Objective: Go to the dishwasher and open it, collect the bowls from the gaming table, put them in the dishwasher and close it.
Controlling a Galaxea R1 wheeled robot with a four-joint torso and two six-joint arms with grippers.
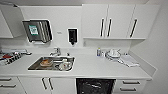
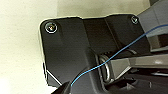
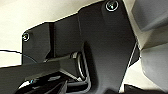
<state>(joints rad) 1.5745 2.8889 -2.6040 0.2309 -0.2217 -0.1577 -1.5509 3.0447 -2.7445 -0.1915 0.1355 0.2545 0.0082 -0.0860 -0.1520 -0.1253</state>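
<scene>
I face a white kitchen counter (image 1: pixel 100 68). Under it, right of centre, the dishwasher (image 1: pixel 95 86) shows as a closed, shiny black front. Its bar handle is not visible from here. The bowls and the gaming table are out of view. Both wrist views look past the robot's own dark plate and bar at a pale surface.
A steel sink (image 1: pixel 51 63) with dishes in it and a tap (image 1: pixel 56 52) sit left of the dishwasher. White dishes (image 1: pixel 113 53), a small bottle (image 1: pixel 99 52) and a cloth (image 1: pixel 128 60) lie on the counter's right. Wall cabinets (image 1: pixel 120 21) hang above; drawers (image 1: pixel 128 86) are right of the dishwasher, cupboard doors left of it.
</scene>
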